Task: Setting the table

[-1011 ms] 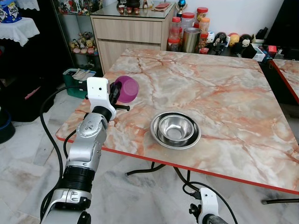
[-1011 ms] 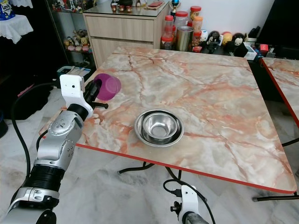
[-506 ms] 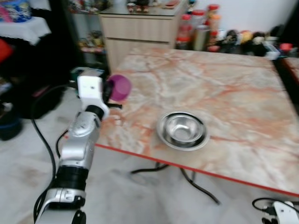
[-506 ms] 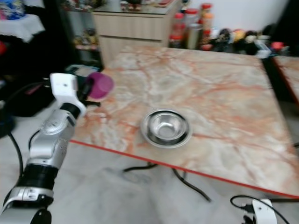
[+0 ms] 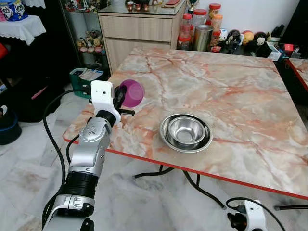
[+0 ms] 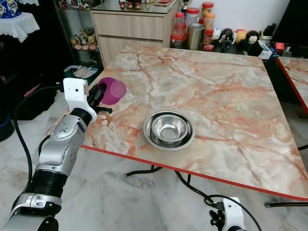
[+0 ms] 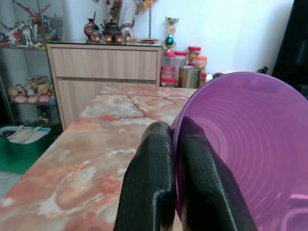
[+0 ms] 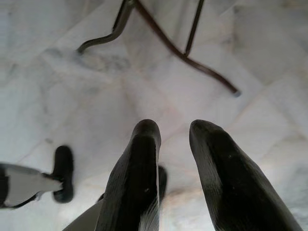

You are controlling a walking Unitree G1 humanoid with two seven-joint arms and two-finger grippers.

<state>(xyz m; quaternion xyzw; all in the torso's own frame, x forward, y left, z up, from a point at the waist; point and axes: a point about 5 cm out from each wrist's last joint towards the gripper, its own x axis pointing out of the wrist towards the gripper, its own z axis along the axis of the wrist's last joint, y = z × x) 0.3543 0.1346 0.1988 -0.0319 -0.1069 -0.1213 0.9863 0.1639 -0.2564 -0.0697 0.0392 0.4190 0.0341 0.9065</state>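
Purple bowl point(image 5: 131, 93) pinched by its rim in the left gripper point(image 5: 118, 97), fingers closed on the wall, held tipped on its side above the table's point(image 5: 231, 91) near left corner. Compared with a second ago it sits much the same, so I judge placing has not begun. A steel bowl point(image 5: 186, 132) lies ahead and to the right. Bare marble spreads beyond; the red edge point(image 5: 144, 156) runs just below. The right gripper point(image 8: 168, 183) hangs over the floor, fingers slightly parted, empty.

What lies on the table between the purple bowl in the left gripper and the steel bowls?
Nothing: in the left eye view, bare marble table separates the purple bowl, held by the left gripper, from the steel bowls.
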